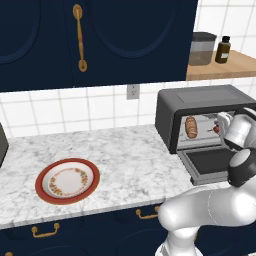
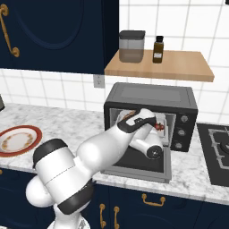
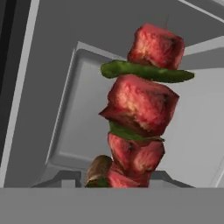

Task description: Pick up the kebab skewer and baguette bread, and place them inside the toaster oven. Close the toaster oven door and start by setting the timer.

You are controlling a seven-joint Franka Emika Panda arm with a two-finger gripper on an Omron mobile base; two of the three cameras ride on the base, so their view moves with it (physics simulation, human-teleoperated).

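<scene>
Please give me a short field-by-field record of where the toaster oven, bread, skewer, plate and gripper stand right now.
toaster oven: dark grey boxy toaster oven on the marble counter
toaster oven door: dark drop-down door, lowered open
baguette bread: golden-brown oblong loaf, inside the oven at its left
kebab skewer: stick of red meat chunks and green pepper, close before the hand camera, grey oven interior behind
gripper: reaching into the oven opening; whether it grips the skewer cannot be told
plate: round red-rimmed floral plate, on the counter left of the oven
</scene>
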